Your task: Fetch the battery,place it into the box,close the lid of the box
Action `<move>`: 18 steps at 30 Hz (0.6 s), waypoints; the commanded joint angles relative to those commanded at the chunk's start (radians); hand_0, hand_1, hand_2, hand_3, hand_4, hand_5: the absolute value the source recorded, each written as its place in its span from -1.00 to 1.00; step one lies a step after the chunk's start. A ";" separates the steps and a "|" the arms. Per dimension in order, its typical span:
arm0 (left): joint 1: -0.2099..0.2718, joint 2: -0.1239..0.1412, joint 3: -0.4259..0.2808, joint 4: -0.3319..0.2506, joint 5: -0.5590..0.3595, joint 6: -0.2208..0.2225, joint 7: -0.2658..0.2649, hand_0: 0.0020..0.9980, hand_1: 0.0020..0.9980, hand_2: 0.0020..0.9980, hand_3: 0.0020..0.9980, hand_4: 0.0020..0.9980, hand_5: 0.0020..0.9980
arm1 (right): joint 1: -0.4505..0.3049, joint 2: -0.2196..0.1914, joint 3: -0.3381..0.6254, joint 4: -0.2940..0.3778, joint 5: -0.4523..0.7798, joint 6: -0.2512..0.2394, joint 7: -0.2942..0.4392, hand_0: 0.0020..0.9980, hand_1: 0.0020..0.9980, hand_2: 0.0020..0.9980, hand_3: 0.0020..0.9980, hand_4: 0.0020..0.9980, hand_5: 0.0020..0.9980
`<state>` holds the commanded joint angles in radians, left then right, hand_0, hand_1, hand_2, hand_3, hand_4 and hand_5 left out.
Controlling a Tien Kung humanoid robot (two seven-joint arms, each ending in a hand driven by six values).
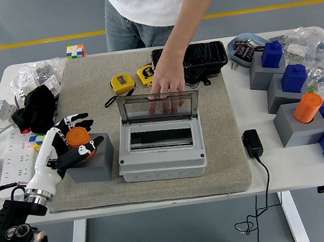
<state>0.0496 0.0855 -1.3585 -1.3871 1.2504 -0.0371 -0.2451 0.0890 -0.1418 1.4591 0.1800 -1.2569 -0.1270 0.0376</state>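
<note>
Battery orange, on grey block | left hand fingers spread around it | person's hand behind box lid

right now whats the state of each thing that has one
box lid: open, standing up, person's hand behind it
box: open
orange battery: upright in grey holder
left hand: fingers around the battery, grasp not clearly closed
orange cylinder: upright on its grey block
</note>
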 joint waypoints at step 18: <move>-0.002 -0.001 0.007 0.006 0.020 0.008 0.001 0.00 0.29 0.01 0.08 1.00 -0.74 | 0.002 0.001 0.013 0.000 -0.008 0.000 0.000 0.68 0.69 0.61 0.68 1.00 1.00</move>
<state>0.0475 0.0847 -1.3516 -1.3812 1.2699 -0.0290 -0.2438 0.0915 -0.1403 1.4721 0.1800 -1.2645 -0.1274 0.0380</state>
